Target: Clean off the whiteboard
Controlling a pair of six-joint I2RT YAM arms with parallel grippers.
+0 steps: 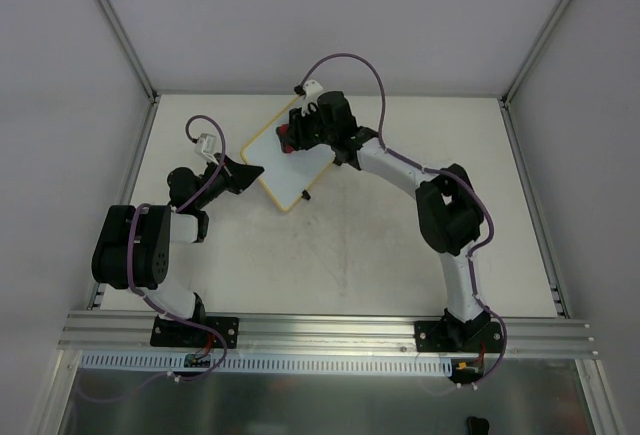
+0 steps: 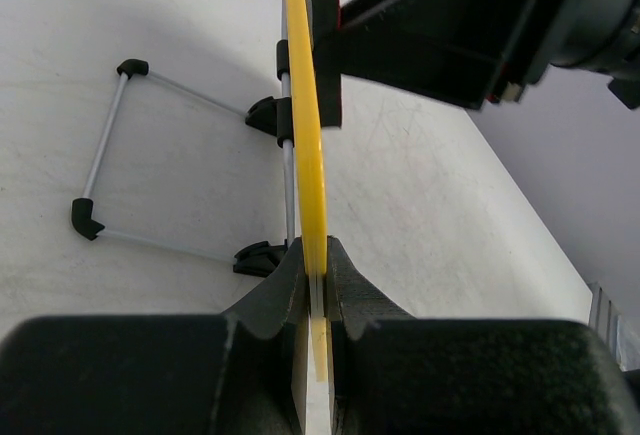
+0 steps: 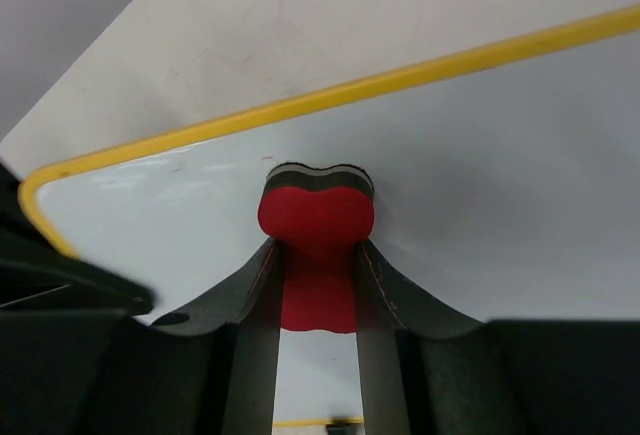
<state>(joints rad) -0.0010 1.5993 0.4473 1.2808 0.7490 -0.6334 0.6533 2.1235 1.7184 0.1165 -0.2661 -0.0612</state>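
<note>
The whiteboard sits toward the far middle of the counter, turned at an angle to its edges, with its white face toward my right arm. It lies between my two arms.

My left end effector is clenched on the board's near-left edge. In the left wrist view I see the board edge-on as a thin yellow strip running straight up from between my fingers, which press on it from both sides. To the left of that strip, a wire stand with black corner pieces reaches from the back of the board onto the counter.

My right end effector hangs over the middle part of the board, grasping a red eraser between its two fingers. The eraser is bone-shaped, with a dark felt layer on its far side, and that layer is against the white surface. It sits away from a rounded corner of the yellow frame, well inside the long edge. The white face around the eraser looks mostly clean. A few faint dark flecks show near the corner, too small for me to read. Beyond the frame lies the pale, lightly scuffed counter.
</note>
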